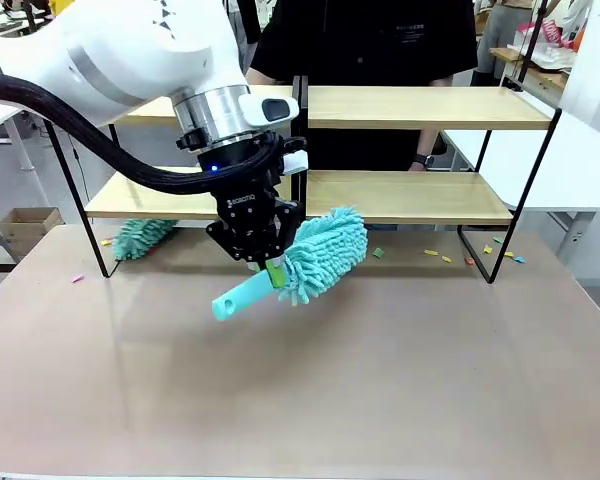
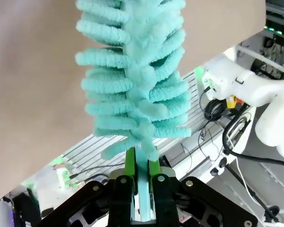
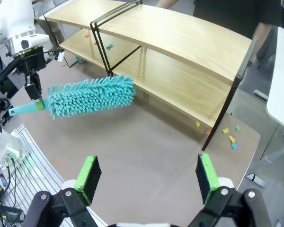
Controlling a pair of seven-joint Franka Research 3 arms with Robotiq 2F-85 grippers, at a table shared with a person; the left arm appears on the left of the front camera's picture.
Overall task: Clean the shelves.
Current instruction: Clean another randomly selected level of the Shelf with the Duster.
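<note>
We see the left gripper (image 1: 265, 262) poised above the beige table (image 1: 360, 400), its jaws clamped tight on the handle (image 1: 238, 297) of a teal chenille duster (image 1: 325, 252). The duster is held clear of the tabletop at a slant. Its free handle end points down toward the robot's side, and its fluffy head rises toward the shelves (image 1: 420, 108). The shelves stand across the far part of the table, two tiers of long light-wood boards on a thin black frame, joined at the middle posts. The duster's tip lies close to the lower board beside those posts, and we cannot tell whether it touches the wood. In its wrist view the right gripper (image 3: 146, 172) is high over the table's near side with its green-padded jaws spread wide and nothing between them. A second teal fluffy piece (image 1: 145, 235) lies on the table under the lower board at the left end. Small coloured paper scraps (image 1: 470, 256) dot the tabletop near the rack's right foot. A person in black (image 1: 370, 40) stands just behind the shelves.
</note>
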